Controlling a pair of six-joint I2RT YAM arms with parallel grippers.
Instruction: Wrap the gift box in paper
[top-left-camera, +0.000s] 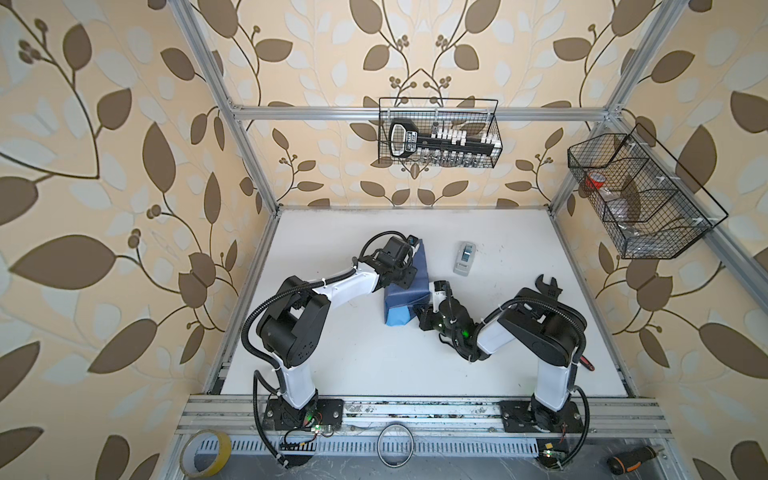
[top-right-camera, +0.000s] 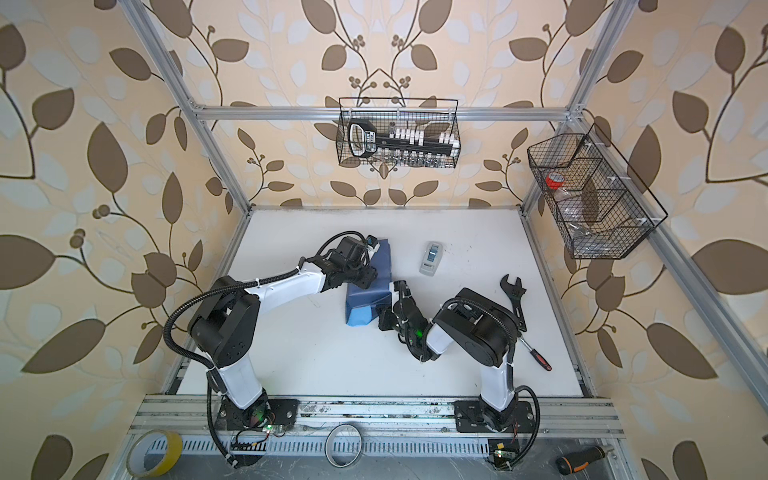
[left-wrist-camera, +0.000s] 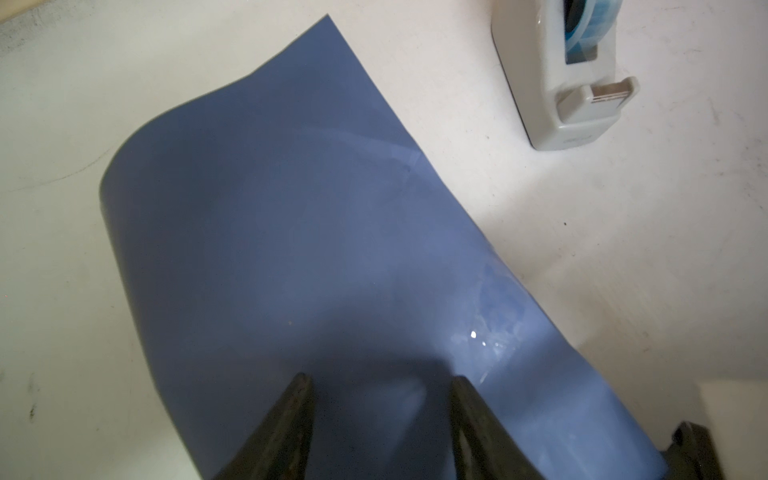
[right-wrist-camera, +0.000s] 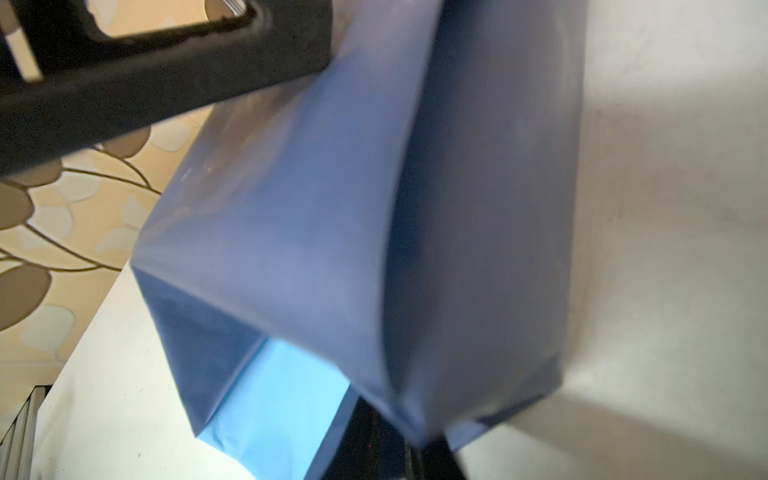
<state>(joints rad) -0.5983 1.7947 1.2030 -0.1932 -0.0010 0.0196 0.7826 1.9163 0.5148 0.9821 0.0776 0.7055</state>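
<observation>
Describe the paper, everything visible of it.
The paper is a thin, smooth sheet, slate blue outside and sky blue inside. It is folded into a loose sleeve lying on the white table. Its near end gapes open and shows the lighter side. Its far end runs out as a curved flap near the tape dispenser. The left gripper, jaws apart, rests on its top, and the right gripper meets its right edge.

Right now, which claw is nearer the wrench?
Right. The right claw sits at the right edge of the paper, on the side facing the wrench, with bare table between them. The left claw rests on top of the paper, even farther from it.
</observation>
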